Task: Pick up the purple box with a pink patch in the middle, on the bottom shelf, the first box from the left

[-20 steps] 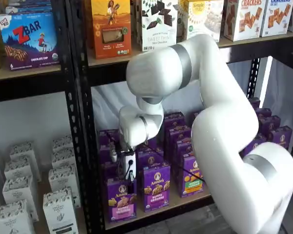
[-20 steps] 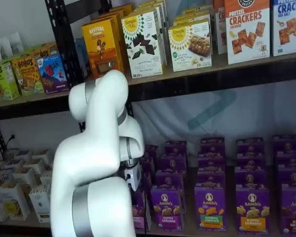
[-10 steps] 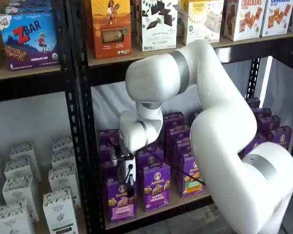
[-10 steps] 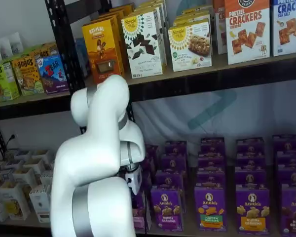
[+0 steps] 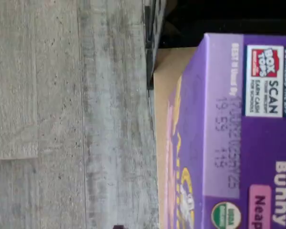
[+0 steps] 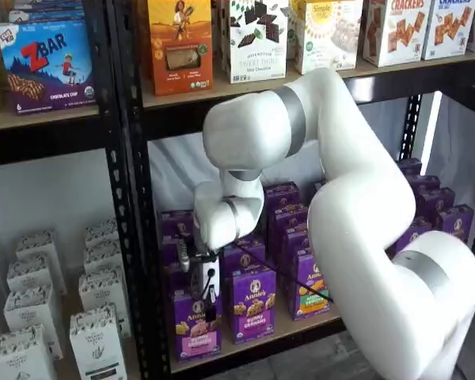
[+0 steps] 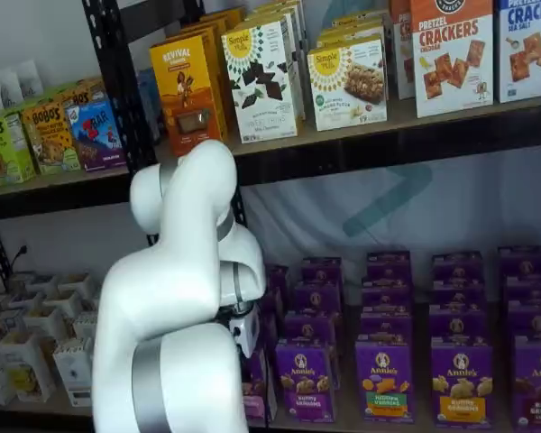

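Though wide-spread, tool (image 6: 208,305) over the purple box (image 6: 195,328).

Grey plank floor (image 5: 62,119), black metal rack upright (image 6: 127,198), pale wall (image 7: 36,36).

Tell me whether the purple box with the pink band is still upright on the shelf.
Upright: the purple box stands on the bottom shelf, front facing out.

Wrist view: close, looking down past the top of a purple box (image 5: 238,119) to the shelf (image 5: 163,71) edge and grey floor (image 5: 62,114); picture turned on its side.
Shelf view: fixed, frontal, from the right, arm (image 7: 176,307) at left foreground.
Shelf view: fixed, oblique, from the left, nearer, arm (image 6: 340,198) filling the middle.
Shared by both shelf views: arm, purple boxes, upper shelf cartons (image 6: 180,43).
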`<state>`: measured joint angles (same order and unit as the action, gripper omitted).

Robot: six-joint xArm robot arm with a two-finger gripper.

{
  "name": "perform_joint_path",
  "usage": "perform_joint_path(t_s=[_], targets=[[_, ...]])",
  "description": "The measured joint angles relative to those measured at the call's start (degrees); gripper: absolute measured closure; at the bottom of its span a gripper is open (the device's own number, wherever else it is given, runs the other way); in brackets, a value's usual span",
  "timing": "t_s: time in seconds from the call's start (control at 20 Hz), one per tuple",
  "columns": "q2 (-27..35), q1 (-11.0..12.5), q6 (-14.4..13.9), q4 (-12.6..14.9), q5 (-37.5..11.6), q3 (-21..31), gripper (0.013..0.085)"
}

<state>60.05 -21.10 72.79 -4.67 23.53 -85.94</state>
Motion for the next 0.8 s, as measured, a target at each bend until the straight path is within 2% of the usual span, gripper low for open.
perform_joint_path(t_s=[0.05, 0.2, 0.3, 0.35, 0.4, 0.8], targets=[[0.1, 0.0, 0.0, 0.0, 0.0, -0.1, 0.0170], [0.2, -0.1, -0.2, 0.0, 0.1, -0.2, 0.0210], [0.2, -0.2, -0.3, 0.1, 0.4, -0.2, 0.0290], [0.2, -0.2, -0.4, 0.2, 0.5, -0.3, 0.0290], [0.2, -0.2, -0.4, 0.2, 0.7, -0.3, 0.0330], [0.0, -0.3, -1.7, 1.6, 1.1, 0.0, 0.0330]])
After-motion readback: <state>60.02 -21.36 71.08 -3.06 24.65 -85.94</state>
